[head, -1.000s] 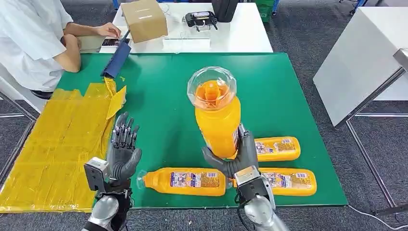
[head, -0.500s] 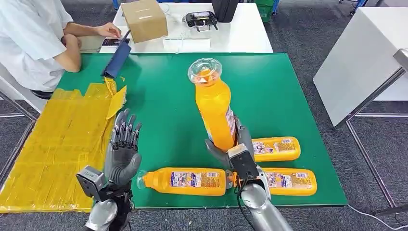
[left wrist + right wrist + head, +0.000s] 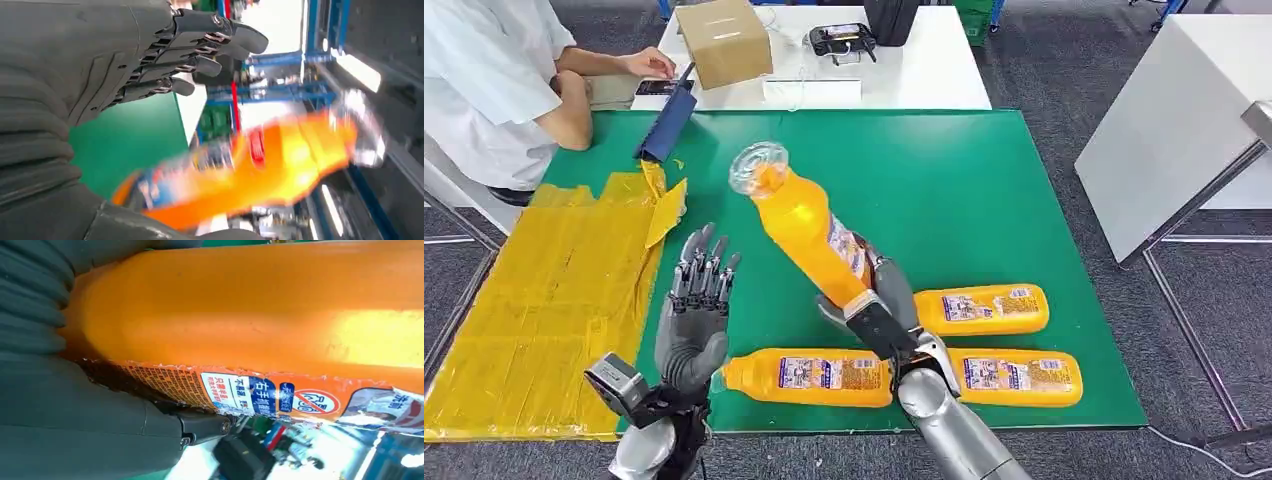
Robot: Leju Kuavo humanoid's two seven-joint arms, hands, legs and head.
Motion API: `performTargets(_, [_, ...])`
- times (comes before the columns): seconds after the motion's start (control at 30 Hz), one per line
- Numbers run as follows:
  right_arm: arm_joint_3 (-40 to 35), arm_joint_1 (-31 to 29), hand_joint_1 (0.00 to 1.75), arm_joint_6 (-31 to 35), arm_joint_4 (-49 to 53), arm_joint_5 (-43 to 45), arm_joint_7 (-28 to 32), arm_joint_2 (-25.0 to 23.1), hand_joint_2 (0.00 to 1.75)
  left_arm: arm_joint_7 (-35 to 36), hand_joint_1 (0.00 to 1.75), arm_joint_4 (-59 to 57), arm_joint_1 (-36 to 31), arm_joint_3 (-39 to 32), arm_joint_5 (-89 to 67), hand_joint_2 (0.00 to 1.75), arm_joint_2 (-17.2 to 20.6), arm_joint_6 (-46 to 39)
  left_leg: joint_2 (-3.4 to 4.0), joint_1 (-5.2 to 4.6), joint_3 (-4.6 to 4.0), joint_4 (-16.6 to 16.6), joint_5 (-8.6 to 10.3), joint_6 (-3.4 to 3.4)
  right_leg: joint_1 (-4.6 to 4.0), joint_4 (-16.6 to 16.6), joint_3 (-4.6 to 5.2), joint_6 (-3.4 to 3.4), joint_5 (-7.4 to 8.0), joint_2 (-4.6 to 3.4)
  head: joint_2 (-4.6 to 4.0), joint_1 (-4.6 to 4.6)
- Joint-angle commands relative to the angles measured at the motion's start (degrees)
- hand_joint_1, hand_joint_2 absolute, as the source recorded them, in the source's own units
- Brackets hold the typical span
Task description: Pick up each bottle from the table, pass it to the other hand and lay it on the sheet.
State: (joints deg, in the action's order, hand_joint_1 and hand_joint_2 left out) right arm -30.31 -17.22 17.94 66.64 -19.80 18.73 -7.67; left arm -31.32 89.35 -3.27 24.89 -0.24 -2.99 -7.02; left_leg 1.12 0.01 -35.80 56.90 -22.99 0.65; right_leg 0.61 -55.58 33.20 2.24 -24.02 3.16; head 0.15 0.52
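Orange bottles (image 3: pixel 809 238) with blue-and-white labels, clear caps, on a green table (image 3: pixel 984 190); yellow sheet (image 3: pixel 544 300) left, brown box (image 3: pixel 724 40) far.

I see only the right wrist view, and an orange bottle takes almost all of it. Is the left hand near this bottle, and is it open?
Observer: The left hand is open, its fingers apart and pointing up. It is beside the held bottle and does not touch it.
Operator: How does the bottle stand?
Observer: It is tilted. Its clear cap leans toward the left hand, and the right hand grips its lower end.
Operator: Are other bottles on the table?
Observer: Yes, three lie flat on the green table: the near bottle by the left hand, and the two right bottles.
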Motion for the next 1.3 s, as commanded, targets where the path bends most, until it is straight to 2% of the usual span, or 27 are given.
performTargets(0.03, [-9.6, -4.0, 1.75, 0.6, -2.9, -7.5, -2.7, 0.1, 1.75, 0.6, 0.0, -4.1, -2.5, 3.4, -1.2, 1.75, 0.8, -1.3, 0.0, 0.02, 0.29, 0.0, -0.12, -0.05, 0.02, 0.0, -0.27, -0.08, -0.1, -0.3, 0.0, 0.0])
performTargets(0.3, [-14.9, -3.0, 1.75, 3.3, -3.1, -15.3, -3.9, 0.6, 1.75, 1.0, 0.0, -5.3, -2.6, 1.9, -2.5, 1.75, 0.3, -2.8, -0.04, 0.05, 0.26, 0.0, -0.08, -0.04, -0.01, 0.1, -0.24, -0.06, -0.06, -0.21, 0.0, 0.0])
performTargets(0.37, [-14.9, -3.0, 1.75, 3.3, -3.1, -15.3, -3.9, 0.6, 1.75, 1.0, 0.0, -5.3, -2.6, 1.9, -2.5, 1.75, 0.3, -2.8, -0.05, 0.1, 0.69, 0.0, -0.29, -0.1, -0.01, 0.1, -0.66, -0.15, -0.23, -0.56, 0.0, 0.0])
performTargets(0.4, [-14.9, -3.0, 1.75, 3.3, -3.1, -15.3, -3.9, 0.6, 1.75, 1.0, 0.0, -5.3, -2.6, 1.9, -2.5, 1.75, 0.3, -2.8, -0.09, 0.05, 0.32, 0.0, -0.11, -0.05, -0.01, 0.1, -0.32, -0.07, -0.1, -0.24, 0.0, 0.0])
performTargets(0.47, [-16.2, -2.5, 1.75, 4.1, -1.8, -17.8, -3.5, 1.3, 1.75, 1.5, 0.0, -5.7, -2.4, 0.5, -2.2, 1.75, -0.1, -3.6, -0.13, 0.06, 0.42, 0.0, -0.17, -0.06, 0.0, 0.0, -0.42, -0.1, -0.17, -0.29, 0.0, 0.0])
performTargets(0.5, [-16.8, -2.2, 1.75, 4.4, -1.2, -18.8, -3.6, 1.6, 1.75, 1.6, 0.0, -6.1, -2.4, -0.1, -2.1, 1.75, -0.2, -3.8, -0.08, 0.05, 0.19, 0.0, -0.05, -0.03, -0.01, 0.1, -0.19, -0.05, -0.06, -0.14, 0.0, 0.0])
performTargets(0.57, [-18.8, -1.3, 1.75, 4.4, -0.3, -21.1, -4.1, 2.1, 1.75, 2.1, 0.0, -7.0, -2.5, -2.0, -1.7, 1.75, -0.7, -4.6, -0.07, 0.04, 0.22, -0.1, -0.05, -0.03, 0.0, 0.1, -0.21, -0.05, -0.05, -0.15, 0.0, 0.04])
performTargets(0.8, [-19.0, -1.1, 1.75, 4.5, -0.1, -21.4, -4.4, 2.1, 1.75, 2.1, 0.0, -7.3, -2.6, -2.2, -1.7, 1.75, -0.7, -4.5, -0.1, 0.04, 0.22, 0.0, -0.06, -0.03, 0.0, 0.1, -0.2, -0.05, -0.07, -0.15, 0.0, 0.02])
performTargets(0.97, [-23.2, -0.3, 1.75, 2.5, -2.6, -25.0, -5.5, 2.1, 1.75, 2.5, 0.0, -7.6, -3.1, -5.5, -1.0, 1.75, -1.8, -5.7, -0.12, 0.06, 0.33, -0.1, -0.1, -0.05, -0.02, 0.1, -0.32, -0.08, -0.1, -0.2, 0.0, 0.0])
performTargets(1.0, [-23.5, -0.4, 1.75, 2.5, -3.2, -25.0, -5.4, 2.1, 1.75, 2.4, 0.3, -7.3, -3.1, -6.5, -0.2, 1.75, -2.3, -6.2, -0.12, 0.07, 0.32, 0.0, -0.1, -0.05, -0.02, 0.1, -0.32, -0.09, -0.1, -0.2, 0.0, 0.0])
performTargets(1.03, [-23.5, -0.3, 1.75, 2.5, -3.4, -24.7, -5.4, 2.2, 1.75, 2.1, 1.75, -6.9, -3.0, -7.2, 0.6, 1.75, -2.7, -6.5, -0.11, 0.05, 0.2, -0.1, -0.04, -0.04, -0.02, 0.1, -0.18, -0.06, -0.06, -0.12, 0.0, 0.0])
performTargets(1.3, [-20.6, 0.6, 1.75, 2.8, -2.2, -20.4, -5.0, 2.7, 1.75, -1.4, 1.75, -2.2, -2.5, -11.3, 3.4, 1.75, -3.9, -11.3, -0.2, 0.1, 0.23, 0.0, -0.09, -0.05, -0.05, 0.1, -0.25, -0.07, -0.12, -0.1, 0.0, 0.0])
